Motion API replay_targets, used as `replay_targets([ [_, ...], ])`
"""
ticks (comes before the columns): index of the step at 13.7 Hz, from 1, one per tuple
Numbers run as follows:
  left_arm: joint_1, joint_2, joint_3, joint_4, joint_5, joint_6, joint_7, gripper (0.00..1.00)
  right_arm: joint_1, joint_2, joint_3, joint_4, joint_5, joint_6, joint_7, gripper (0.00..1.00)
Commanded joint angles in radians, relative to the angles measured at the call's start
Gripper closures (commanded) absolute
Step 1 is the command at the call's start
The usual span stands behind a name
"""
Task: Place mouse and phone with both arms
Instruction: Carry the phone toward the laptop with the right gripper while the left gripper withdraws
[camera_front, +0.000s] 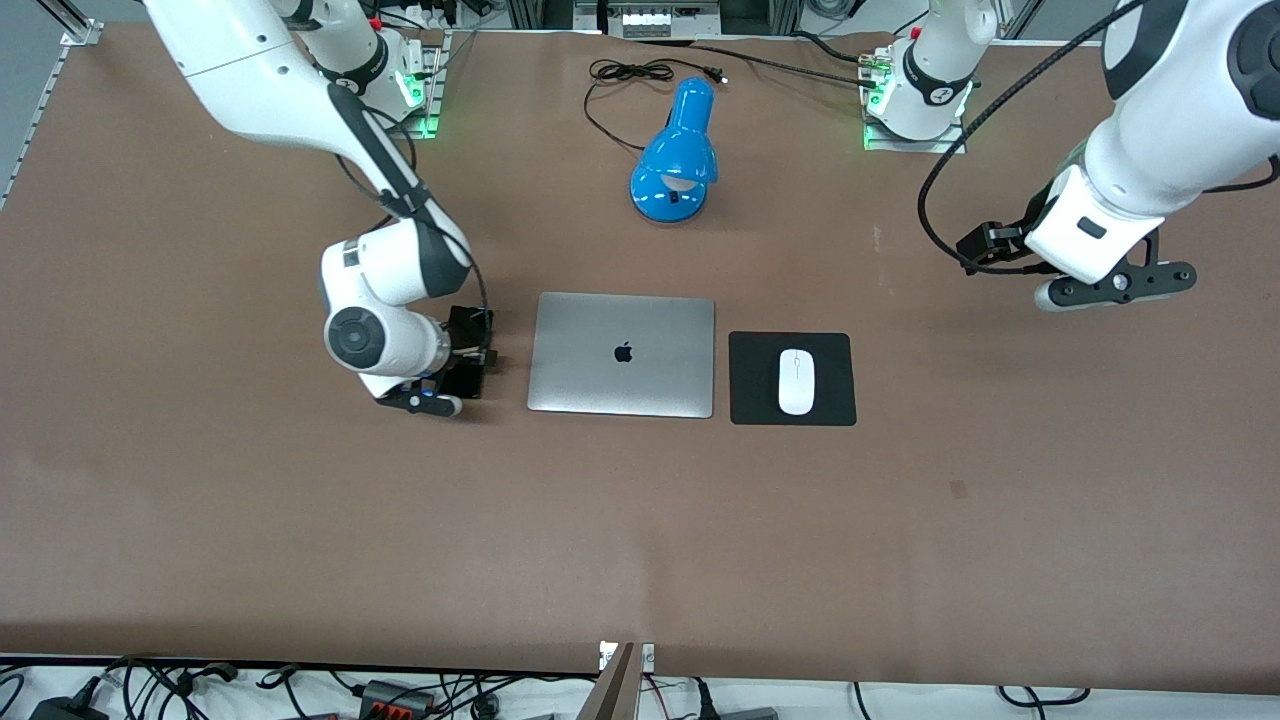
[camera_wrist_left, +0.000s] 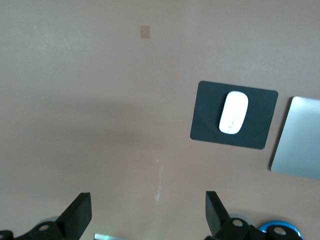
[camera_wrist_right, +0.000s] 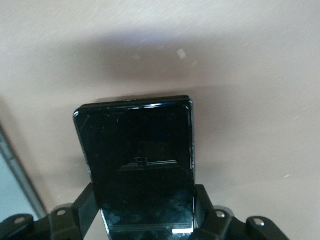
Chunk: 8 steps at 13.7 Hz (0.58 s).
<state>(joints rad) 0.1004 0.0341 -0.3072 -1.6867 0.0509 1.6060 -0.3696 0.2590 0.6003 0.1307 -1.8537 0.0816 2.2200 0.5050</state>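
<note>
The white mouse (camera_front: 796, 381) lies on a black mouse pad (camera_front: 755, 400) beside the laptop, toward the left arm's end; it also shows in the left wrist view (camera_wrist_left: 233, 112). My right gripper (camera_front: 468, 358) is low over the table beside the laptop, toward the right arm's end, and is shut on the black phone (camera_wrist_right: 137, 145). Its fingers (camera_wrist_right: 202, 197) press the phone's long edges. In the front view the phone (camera_front: 466, 382) is mostly hidden by the hand. My left gripper (camera_wrist_left: 148, 210) is open and empty, up over bare table toward the left arm's end (camera_front: 990, 245).
A closed silver laptop (camera_front: 622, 354) lies mid-table between the phone and the mouse pad (camera_wrist_left: 207, 120). A blue desk lamp (camera_front: 675, 155) with a black cord stands farther from the front camera than the laptop. The brown table (camera_front: 640, 540) is bare nearer the camera.
</note>
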Motion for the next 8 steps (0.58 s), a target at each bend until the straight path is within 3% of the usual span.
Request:
replay_targets([
  [1,0.036,-0.063,0.0,-0.067,-0.01,0.057,0.006,0.0,0.014,0.004,-0.006,0.019,0.013,-0.008,0.02,0.73],
  [8,0.036,-0.043,0.005,-0.01,-0.014,0.045,0.124,0.0,0.025,0.029,-0.006,0.019,0.004,0.009,0.02,0.73],
])
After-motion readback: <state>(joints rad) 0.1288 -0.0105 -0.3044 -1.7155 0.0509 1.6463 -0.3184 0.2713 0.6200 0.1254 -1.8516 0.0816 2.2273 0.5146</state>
